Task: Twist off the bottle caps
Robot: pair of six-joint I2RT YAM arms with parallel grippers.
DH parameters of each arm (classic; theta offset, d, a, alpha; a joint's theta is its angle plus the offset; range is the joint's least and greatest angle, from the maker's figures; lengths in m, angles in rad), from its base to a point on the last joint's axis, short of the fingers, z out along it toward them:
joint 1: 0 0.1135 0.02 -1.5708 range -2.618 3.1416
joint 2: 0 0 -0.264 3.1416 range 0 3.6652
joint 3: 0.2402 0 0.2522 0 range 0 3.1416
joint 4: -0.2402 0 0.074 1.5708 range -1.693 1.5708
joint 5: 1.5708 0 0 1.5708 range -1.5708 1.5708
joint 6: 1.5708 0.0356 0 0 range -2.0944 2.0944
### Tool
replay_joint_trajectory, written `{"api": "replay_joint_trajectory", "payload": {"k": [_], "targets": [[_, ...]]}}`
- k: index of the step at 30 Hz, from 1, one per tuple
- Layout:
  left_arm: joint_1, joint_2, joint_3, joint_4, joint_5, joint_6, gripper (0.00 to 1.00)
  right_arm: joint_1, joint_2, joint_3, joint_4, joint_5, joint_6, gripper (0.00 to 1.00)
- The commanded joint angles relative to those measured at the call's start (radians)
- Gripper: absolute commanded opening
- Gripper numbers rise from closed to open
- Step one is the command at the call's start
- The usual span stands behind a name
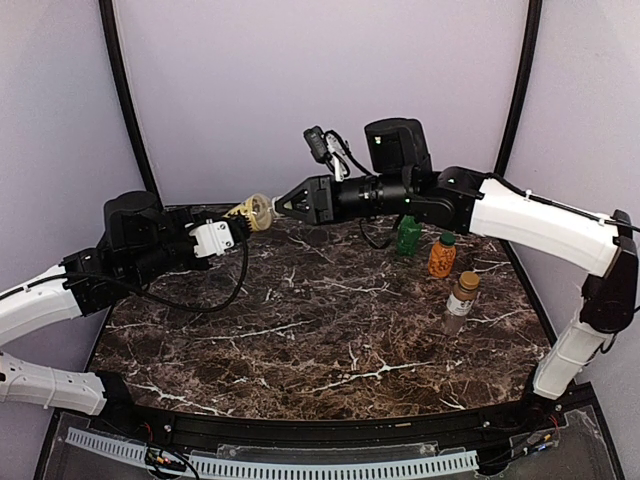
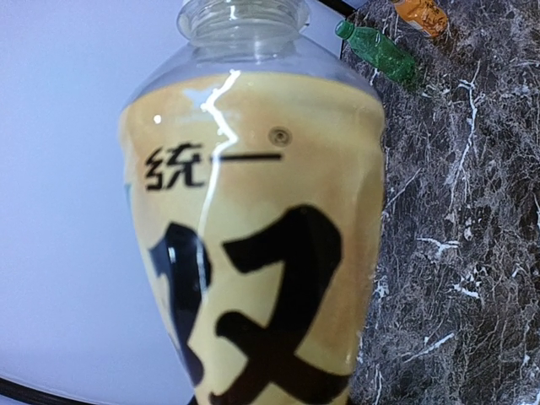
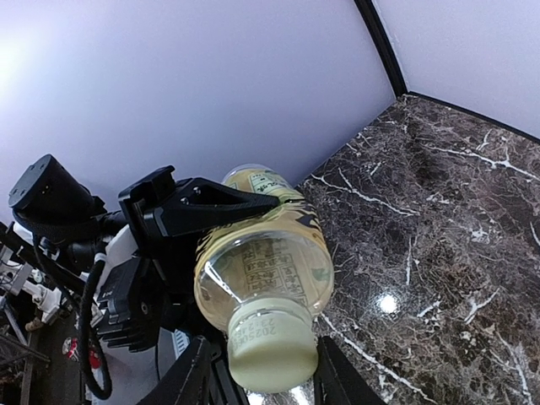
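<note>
Left arm [image 1: 40, 300]: raised, reaching rightward; left gripper [image 1: 238, 218] clamped on tall bottle [image 1: 257, 211]. Right arm [image 1: 540, 220]: stretched leftward, wrist level; right gripper [image 1: 280, 207] closed on bottle's cap [image 3: 272, 354]

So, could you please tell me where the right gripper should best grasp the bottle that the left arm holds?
By its pale cap, end-on from the robot's right: the left gripper holds the bottle level, cap toward the right gripper, and its round wall suits a pinch.

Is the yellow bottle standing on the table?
No, the left gripper holds the yellow bottle sideways above the table.
</note>
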Motion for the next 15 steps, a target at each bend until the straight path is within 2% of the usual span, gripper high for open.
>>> {"api": "replay_joint_trajectory", "payload": {"k": [1,3,5,8,9,13,15], "targets": [[-0.004,-0.017,-0.011,0.020,-0.003,0.011,0.24,-0.005,0.024,0.022,0.036,-0.017,0.002,0.31],[-0.004,-0.019,-0.013,0.018,0.001,0.011,0.24,-0.005,0.028,0.024,0.040,-0.020,-0.001,0.28],[-0.004,-0.021,-0.016,0.018,0.005,0.010,0.24,-0.007,0.036,0.026,0.043,-0.034,-0.006,0.21],[-0.004,-0.023,-0.015,0.012,0.018,0.007,0.24,-0.008,0.041,0.025,0.050,-0.046,-0.025,0.03],[-0.005,-0.026,-0.015,0.008,0.022,0.005,0.24,-0.008,0.040,0.023,0.052,-0.047,-0.033,0.00],[-0.005,-0.037,0.002,-0.075,0.078,-0.023,0.24,-0.008,0.024,-0.001,0.073,-0.105,-0.135,0.00],[-0.005,-0.035,0.034,-0.153,0.135,-0.074,0.24,-0.003,-0.006,-0.035,0.084,-0.161,-0.282,0.00]]}}
